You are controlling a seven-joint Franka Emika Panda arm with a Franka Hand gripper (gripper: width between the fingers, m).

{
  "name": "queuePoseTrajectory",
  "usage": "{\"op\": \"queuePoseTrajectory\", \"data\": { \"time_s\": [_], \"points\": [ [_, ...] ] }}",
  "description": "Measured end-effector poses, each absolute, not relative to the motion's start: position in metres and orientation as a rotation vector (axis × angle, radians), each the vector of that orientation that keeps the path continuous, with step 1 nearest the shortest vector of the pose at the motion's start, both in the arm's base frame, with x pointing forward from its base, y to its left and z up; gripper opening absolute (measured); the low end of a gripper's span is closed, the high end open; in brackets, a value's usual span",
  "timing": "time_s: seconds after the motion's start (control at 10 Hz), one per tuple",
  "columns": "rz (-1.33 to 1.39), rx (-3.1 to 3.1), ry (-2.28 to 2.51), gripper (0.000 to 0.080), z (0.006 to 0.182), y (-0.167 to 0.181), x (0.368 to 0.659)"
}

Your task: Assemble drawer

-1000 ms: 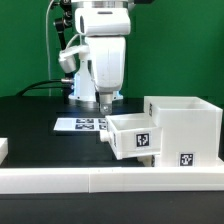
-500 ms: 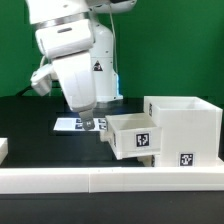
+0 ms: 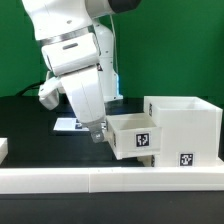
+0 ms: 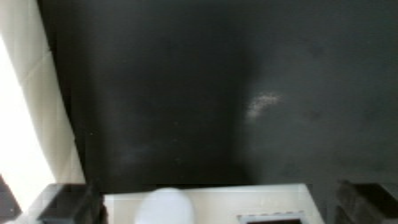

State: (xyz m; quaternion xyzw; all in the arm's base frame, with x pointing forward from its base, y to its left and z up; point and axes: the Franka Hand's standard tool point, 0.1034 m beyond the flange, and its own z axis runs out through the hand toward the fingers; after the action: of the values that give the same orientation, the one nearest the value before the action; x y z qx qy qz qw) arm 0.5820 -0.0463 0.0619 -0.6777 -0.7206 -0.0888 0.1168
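Observation:
The white drawer casing [image 3: 185, 122] stands at the exterior view's right, with a tag low on its front. A shallow white tray [image 3: 131, 137] with a tag sticks partly out of the casing toward the exterior view's left. My gripper [image 3: 97, 132] hangs tilted at the tray's outer left end, close to the table. In the wrist view the gripper [image 4: 217, 203] is open: dark fingers [image 4: 71, 205] stand wide apart, and the white tray [image 4: 294, 203] lies between them. I cannot tell if they touch it. Another white part [image 3: 3, 149] shows at the far left edge.
The long low white border rail [image 3: 100, 181] runs along the front and also shows in the wrist view [image 4: 18, 90]. The marker board [image 3: 66, 124] lies on the black table behind the arm, partly hidden by it.
The arm has swung toward the exterior view's left and tilted. The gripper has come down from above the marker board to the tray's left end. The tray and casing have not moved.

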Motion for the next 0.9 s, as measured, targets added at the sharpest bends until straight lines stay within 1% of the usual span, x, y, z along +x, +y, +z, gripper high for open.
{"op": "queuePoseTrajectory", "data": {
  "time_s": [0.3,0.6,0.9],
  "points": [
    [-0.257,-1.998,-2.089,0.0649,0.060,-0.046,0.582],
    [-0.245,-2.046,-2.010,0.0649,0.057,-0.031,0.582],
    [-0.260,-2.036,-2.021,0.0649,0.060,-0.017,0.585]
  ]
}}
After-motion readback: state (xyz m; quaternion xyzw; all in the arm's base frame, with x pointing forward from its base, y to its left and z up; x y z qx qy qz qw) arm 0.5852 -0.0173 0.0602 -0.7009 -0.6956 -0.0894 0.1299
